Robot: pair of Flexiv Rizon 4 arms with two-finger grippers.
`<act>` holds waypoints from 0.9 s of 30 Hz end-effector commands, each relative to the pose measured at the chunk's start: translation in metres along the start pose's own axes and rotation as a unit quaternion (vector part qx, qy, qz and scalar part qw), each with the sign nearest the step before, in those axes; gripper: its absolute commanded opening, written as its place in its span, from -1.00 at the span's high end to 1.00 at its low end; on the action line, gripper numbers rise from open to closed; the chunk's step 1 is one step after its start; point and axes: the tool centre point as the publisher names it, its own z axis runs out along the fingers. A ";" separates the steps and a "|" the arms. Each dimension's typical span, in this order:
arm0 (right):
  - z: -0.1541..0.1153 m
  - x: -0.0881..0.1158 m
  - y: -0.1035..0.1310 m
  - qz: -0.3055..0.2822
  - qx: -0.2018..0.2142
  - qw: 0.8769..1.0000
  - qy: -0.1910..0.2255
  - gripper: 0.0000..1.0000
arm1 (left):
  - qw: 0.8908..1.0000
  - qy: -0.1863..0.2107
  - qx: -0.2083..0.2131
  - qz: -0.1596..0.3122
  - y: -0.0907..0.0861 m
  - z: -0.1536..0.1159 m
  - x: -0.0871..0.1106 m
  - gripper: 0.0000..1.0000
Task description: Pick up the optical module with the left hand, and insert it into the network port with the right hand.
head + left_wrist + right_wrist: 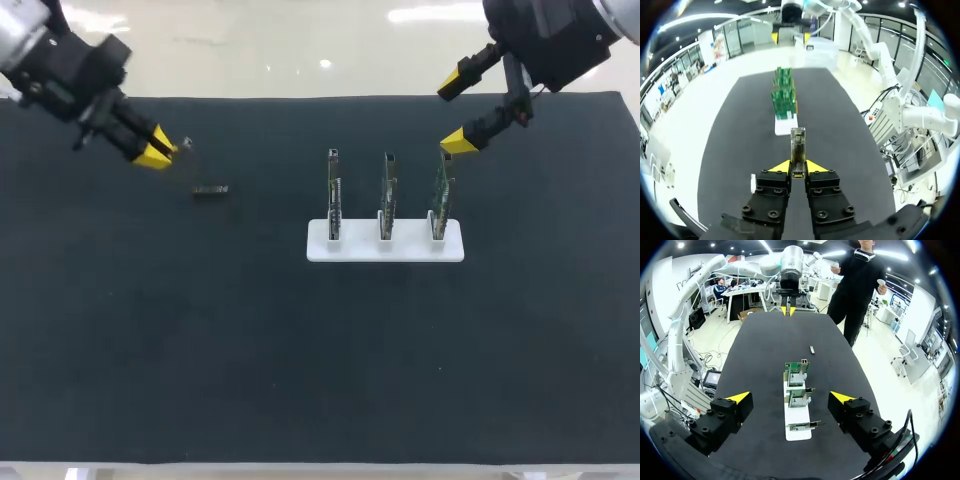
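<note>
The left gripper (798,169) is pinched on the optical module (798,140), a slim, rectangular, metal-cased part. One yellow fingertip bears on each long side, and most of the module's length projects straight ahead of the tips, clear of the table. The right gripper (458,114) is spread wide with nothing between its fingers. It hangs over the outermost of three network cards (388,192), and both yellow fingertips are well above that card's upper edge. The cards are thin green circuit boards with small metal fittings. They stand upright on edge, parallel and evenly spaced, slotted into a flat white rectangular holder (385,246). From the left gripper, the holder and cards lie well ahead in line with the module, one card behind the next. A small dark oblong piece (211,190) lies flat on the surface near the left gripper, on the holder's side of it. What it is cannot be told. The work surface is a matte black mat (300,350) with a fine, even texture, and a pale table edge (320,470) borders it. A broad stretch of mat separates the left gripper from the holder, and another runs from the holder to that pale edge.
</note>
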 end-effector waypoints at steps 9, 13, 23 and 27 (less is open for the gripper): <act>0.000 0.000 0.000 0.000 0.000 1.000 -0.001 -1.00 | 0.988 -0.141 -0.048 0.047 -0.012 -0.013 -0.015 1.00; 0.000 0.000 0.000 0.000 0.000 1.000 -0.001 -1.00 | 0.982 -0.174 -0.054 0.054 -0.015 -0.020 -0.021 1.00; 0.000 0.000 0.000 0.000 0.000 1.000 -0.001 -1.00 | 0.967 -0.242 -0.069 0.047 -0.015 -0.038 -0.033 1.00; 0.000 0.000 0.000 0.000 0.000 1.000 -0.001 -1.00 | 0.960 -0.264 -0.081 0.050 -0.017 -0.043 -0.037 1.00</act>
